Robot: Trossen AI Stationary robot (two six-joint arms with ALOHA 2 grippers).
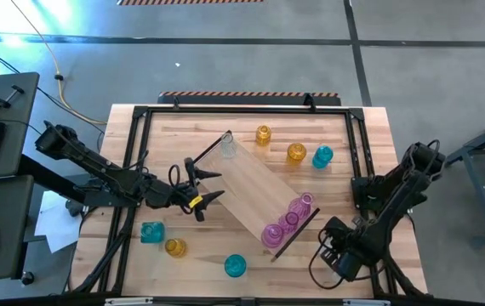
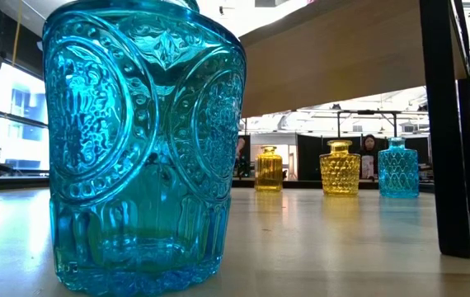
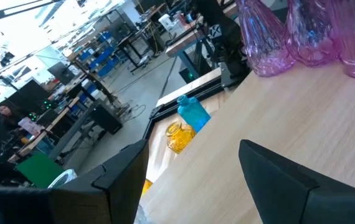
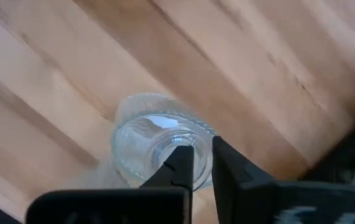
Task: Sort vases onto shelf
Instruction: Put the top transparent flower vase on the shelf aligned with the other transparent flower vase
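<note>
Now right claw [image 4: 201, 163] pinches clear vase's [image 4: 156, 146] rim from above.

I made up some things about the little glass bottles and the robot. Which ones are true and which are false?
1. Pink vases stand together at one end of the shelf. True.
2. The left gripper is squeezed shut. False: its fingers are spread open, and it holds nothing.
3. The right gripper is pinching a pink vase. False: it has closed on the rim of a clear vase.
4. A teal vase stands right beside an amber vase on the table. True.
</note>
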